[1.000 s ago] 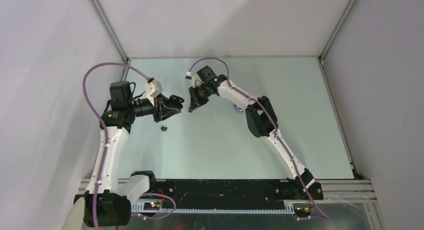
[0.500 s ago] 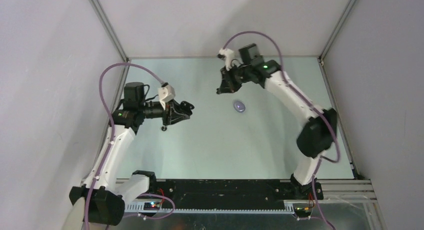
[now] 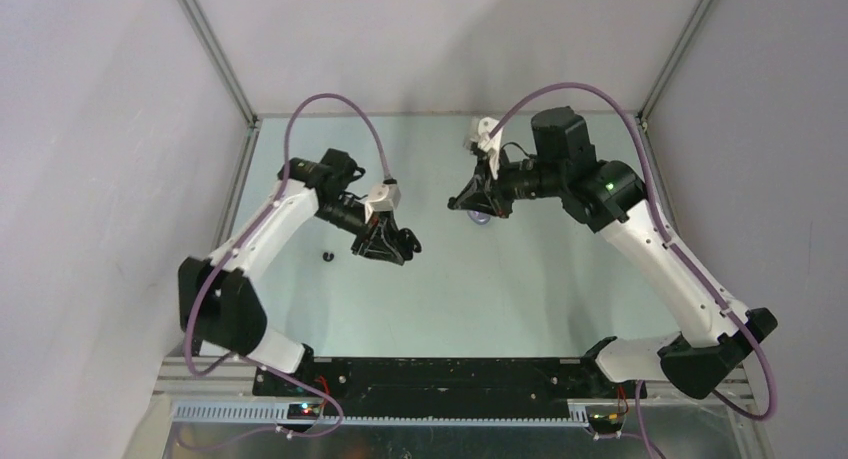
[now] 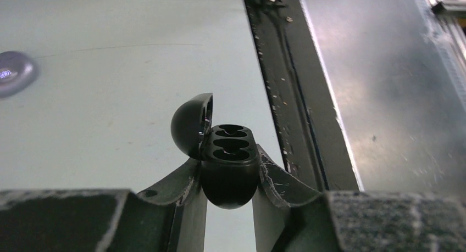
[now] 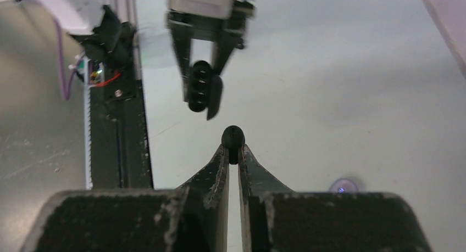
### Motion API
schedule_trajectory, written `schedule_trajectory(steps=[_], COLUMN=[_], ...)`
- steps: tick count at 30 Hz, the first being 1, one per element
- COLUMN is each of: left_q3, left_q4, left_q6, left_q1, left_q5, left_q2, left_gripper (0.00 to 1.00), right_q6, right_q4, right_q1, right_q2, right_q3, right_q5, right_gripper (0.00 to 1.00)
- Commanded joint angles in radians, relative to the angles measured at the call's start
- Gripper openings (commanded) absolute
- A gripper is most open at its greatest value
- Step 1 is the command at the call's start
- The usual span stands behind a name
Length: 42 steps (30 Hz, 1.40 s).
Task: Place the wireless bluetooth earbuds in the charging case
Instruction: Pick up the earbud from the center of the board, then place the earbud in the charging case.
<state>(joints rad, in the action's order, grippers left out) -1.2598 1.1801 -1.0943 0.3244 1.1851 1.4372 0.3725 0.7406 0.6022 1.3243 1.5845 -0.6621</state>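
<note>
My left gripper (image 3: 402,247) has swung around. Before, it pointed across at my right gripper (image 3: 460,202), almost tip to tip. Now it points more toward the near edge, and the black charging case (image 4: 229,175) in it came along. My right gripper went off to the far side, then came partway back. It now faces the case from a little way off, with the black earbud (image 5: 232,136) in its tips. The pale purple thing (image 3: 483,220), once hidden under my right arm, peeks out just behind that gripper.
</note>
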Motion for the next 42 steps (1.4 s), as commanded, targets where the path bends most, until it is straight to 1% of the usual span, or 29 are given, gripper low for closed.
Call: schedule_trajectory(steps=[1, 4, 6, 9, 11, 13, 18, 19, 21, 23, 28, 34, 42], left_q3=[-0.089, -0.087, -0.092, -0.093, -0.085, -0.069, -0.011, 0.001, 0.010, 0.014, 0.019, 0.030, 0.034], left_q4=[0.421, 0.424, 0.424, 0.412, 0.370, 0.305, 0.074, 0.051, -0.012, -0.031, -0.065, -0.084, -0.070], left_q6=[-0.418, -0.452, -0.457, -0.449, -0.405, -0.330, -0.089, -0.039, 0.006, 0.030, 0.070, 0.088, 0.068], left_q1=[0.034, 0.055, 0.074, 0.101, 0.115, 0.126, 0.146, 0.149, 0.153, 0.153, 0.153, 0.154, 0.155], left_q5=[0.063, 0.076, 0.089, 0.072, 0.059, 0.043, -0.013, -0.019, -0.031, -0.035, -0.046, -0.052, -0.046], left_q2=[0.102, 0.115, 0.117, 0.117, 0.111, 0.103, 0.056, 0.050, 0.038, 0.031, 0.019, -0.004, -0.027], left_gripper=[0.18, 0.18, 0.17, 0.16, 0.15, 0.15, 0.13, 0.13, 0.13, 0.12, 0.12, 0.12, 0.12], right_q6=[0.059, 0.061, 0.062, 0.064, 0.065, 0.065, 0.053, 0.052, 0.051, 0.048, 0.043, 0.054, 0.063], right_q4=[0.018, 0.006, 0.006, 0.013, 0.012, 0.011, 0.009, 0.010, 0.013, 0.014, 0.012, 0.005, -0.017], right_q1=[0.068, 0.124, 0.150, 0.187, 0.207, 0.225, 0.256, 0.261, 0.263, 0.264, 0.268, 0.277, 0.299], right_q2=[-0.013, -0.005, 0.011, 0.039, 0.054, 0.067, 0.088, 0.090, 0.090, 0.090, 0.098, 0.122, 0.139], right_q3=[-0.051, -0.086, -0.088, -0.090, -0.095, -0.096, -0.095, -0.095, -0.095, -0.095, -0.102, -0.111, -0.120], right_q5=[-0.068, -0.051, -0.037, -0.024, -0.020, -0.011, -0.001, -0.005, -0.012, -0.021, -0.041, -0.005, 0.104], right_gripper=[0.11, 0.11, 0.11, 0.11, 0.11, 0.10, 0.10, 0.10, 0.10, 0.10, 0.11, 0.10, 0.09])
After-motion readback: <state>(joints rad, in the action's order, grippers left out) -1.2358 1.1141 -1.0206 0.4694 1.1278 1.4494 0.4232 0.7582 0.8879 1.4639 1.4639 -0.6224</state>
